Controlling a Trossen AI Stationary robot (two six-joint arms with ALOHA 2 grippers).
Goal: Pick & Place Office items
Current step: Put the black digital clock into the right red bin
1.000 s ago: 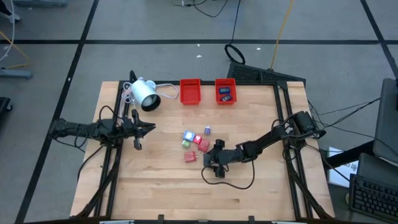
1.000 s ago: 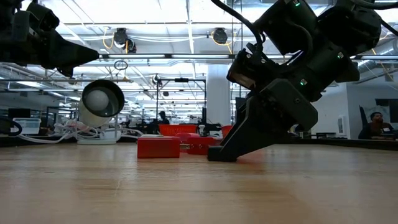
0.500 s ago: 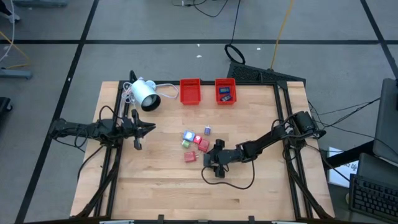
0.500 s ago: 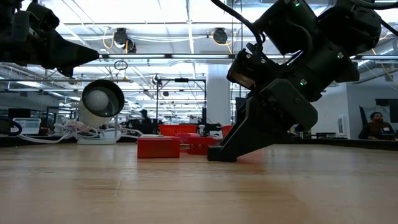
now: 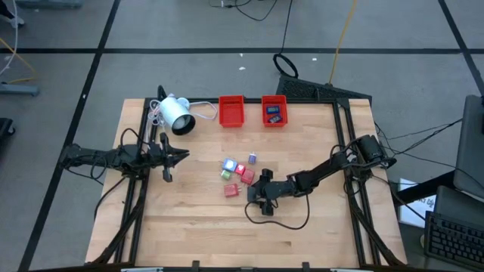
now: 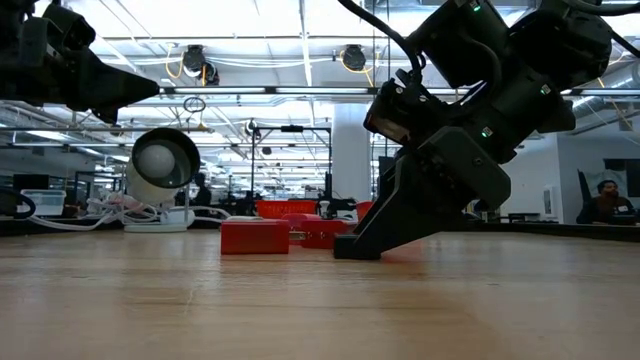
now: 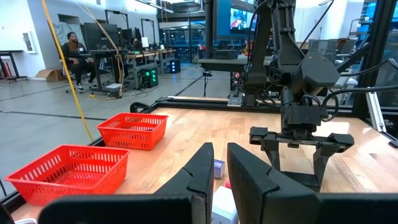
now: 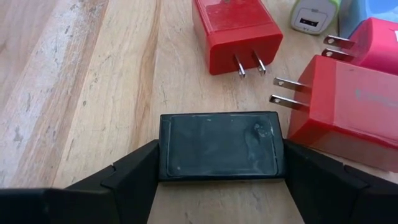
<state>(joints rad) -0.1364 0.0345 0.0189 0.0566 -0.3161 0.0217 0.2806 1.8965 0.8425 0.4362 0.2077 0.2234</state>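
The right gripper (image 8: 219,163), jaws closed on a black block (image 8: 219,146) beside a red plug (image 8: 348,112), risks nudging that plug when opening.

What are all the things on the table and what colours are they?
Black block: one, black, flat on the wood between the right hand's fingers.
Red plug chargers: three show near the right hand, red or pinkish, prongs out, lying on the table's middle.
Other small blocks: a few, pale blue, green and purple, clustered mid-table.
Trays: two, red, at the far edge; the right tray holds small blue and dark pieces.
Lamp-like device: one, white, far left corner, with a cable.
Table: one, light wood.
Left hand: dark, shut, waiting at the left side.
Right hand: dark, down, closed on the black block.
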